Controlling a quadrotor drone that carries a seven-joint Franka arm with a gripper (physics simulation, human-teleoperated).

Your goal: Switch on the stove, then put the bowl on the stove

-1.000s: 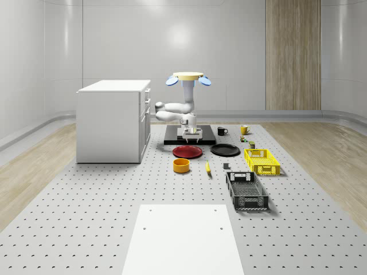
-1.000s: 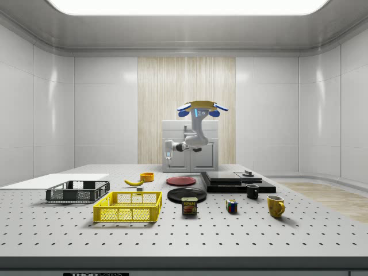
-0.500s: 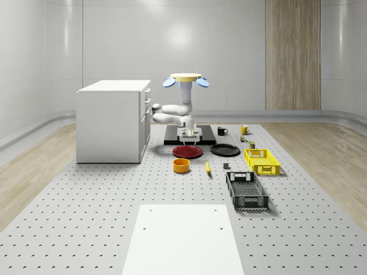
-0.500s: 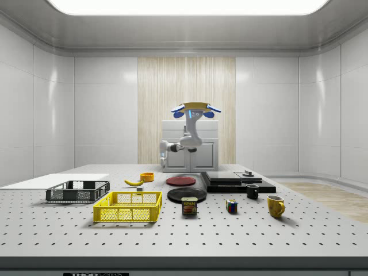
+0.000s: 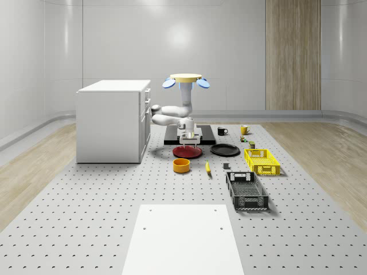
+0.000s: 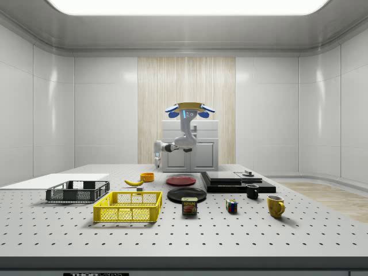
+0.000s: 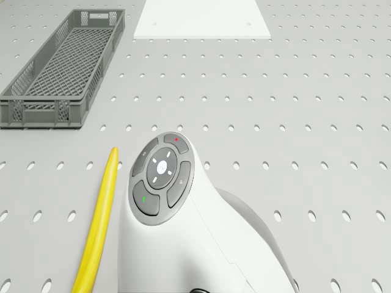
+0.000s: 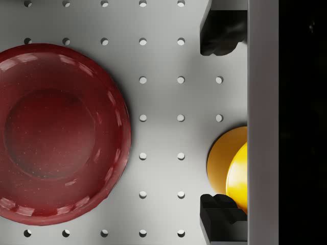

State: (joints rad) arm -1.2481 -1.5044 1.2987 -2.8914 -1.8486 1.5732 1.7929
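Your drone [image 5: 186, 78] hovered over the red plate [image 5: 187, 152], tool [image 5: 191, 141] spread wide, grasping nothing, bowl [image 5: 181, 165] nearby.

A simulated robotics laboratory is shown, not a home. The floor area is taken up by a large grey perforated table [image 5: 86, 217] of the optical-breadboard kind, its regular hole grid seen across the whole-scene view. The room is enclosed by smooth pale wall panels with rounded corners, one wood-grain panel [image 5: 292, 54] at about 1 o'clock in the whole-scene view, and a flat light panel [image 6: 184, 6] in the ceiling. Household props are laid out as test items: a white cabinet [image 5: 112, 120] at 10 o'clock, a flat black stove [image 6: 236, 181], plates, mugs, a yellow crate [image 6: 127, 207] and a grey crate [image 5: 246, 190]. A drone [image 5: 186, 80] carrying an arm is seen hovering above the table.
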